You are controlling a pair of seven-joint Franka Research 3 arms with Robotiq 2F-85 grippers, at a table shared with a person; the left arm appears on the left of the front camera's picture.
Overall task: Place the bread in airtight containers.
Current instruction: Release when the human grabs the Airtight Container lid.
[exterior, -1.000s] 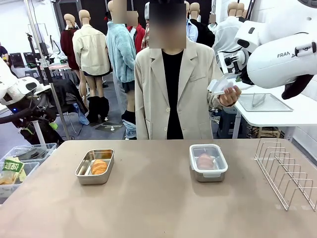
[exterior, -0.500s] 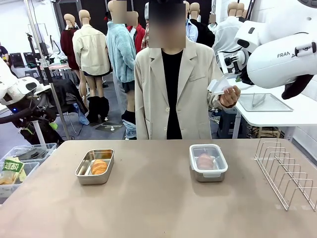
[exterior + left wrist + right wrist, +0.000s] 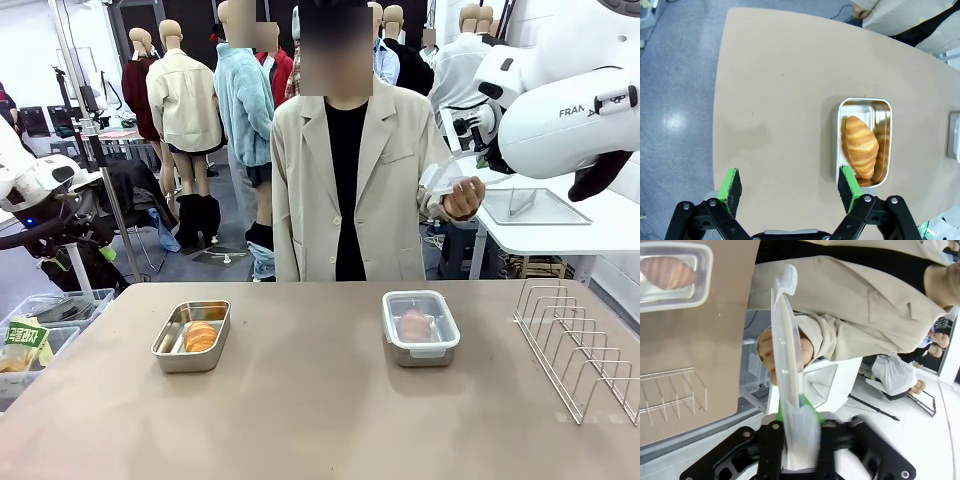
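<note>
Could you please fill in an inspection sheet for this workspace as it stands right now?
Surface: tan table, bare between the items.
Job's things: open tin holding a croissant roll; lidded tin with a roll inside; a clear lid held up beyond the table's far right corner.
Clutter: wire rack at the table's right edge.
Grippers: left gripper open above the table beside the open tin; right gripper shut on the clear lid, which the person's hand also holds.
Cables: nothing seen on the table.
Surroundings: person standing at the far side; side table with a metal tray.
</note>
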